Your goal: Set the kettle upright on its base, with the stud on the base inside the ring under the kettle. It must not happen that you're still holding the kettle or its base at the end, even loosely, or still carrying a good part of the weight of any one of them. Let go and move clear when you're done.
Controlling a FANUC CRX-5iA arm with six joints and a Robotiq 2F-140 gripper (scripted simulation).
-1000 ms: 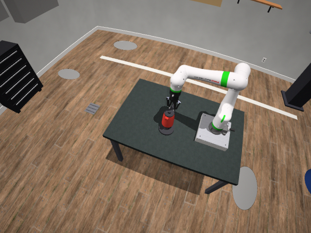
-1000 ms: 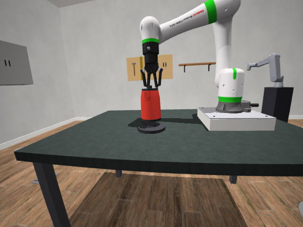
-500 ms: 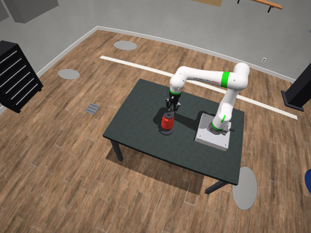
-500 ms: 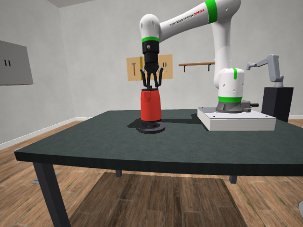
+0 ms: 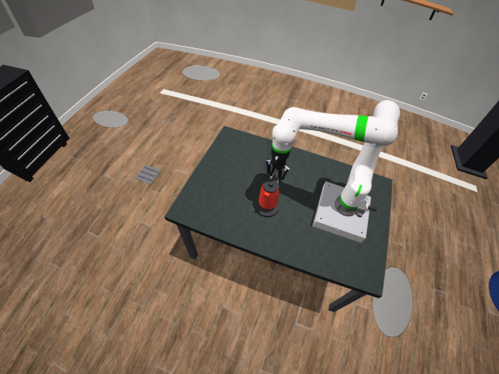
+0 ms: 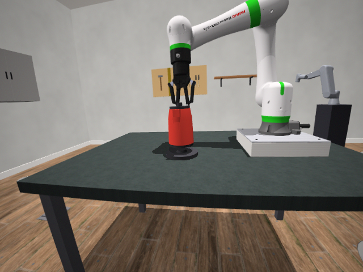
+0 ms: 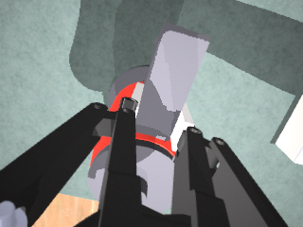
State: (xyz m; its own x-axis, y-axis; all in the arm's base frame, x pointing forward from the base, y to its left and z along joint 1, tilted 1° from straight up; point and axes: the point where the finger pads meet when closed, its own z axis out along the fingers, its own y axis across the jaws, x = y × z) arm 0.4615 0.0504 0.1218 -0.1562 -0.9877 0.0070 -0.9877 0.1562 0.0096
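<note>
Near the middle of the table (image 6: pixel 88 181), well in from every edge, one red kettle (image 6: pixel 180 126) stands upright over one dark base (image 6: pixel 182 153); I judge it rigid, smooth, top-heavy — best held by the handle up top, where my gripper (image 6: pixel 181 102) is clamped; one arm.

Gripper (image 7: pixel 156 130) clamps the kettle's grey handle (image 7: pixel 166 90) above the table (image 7: pixel 38 85).
</note>
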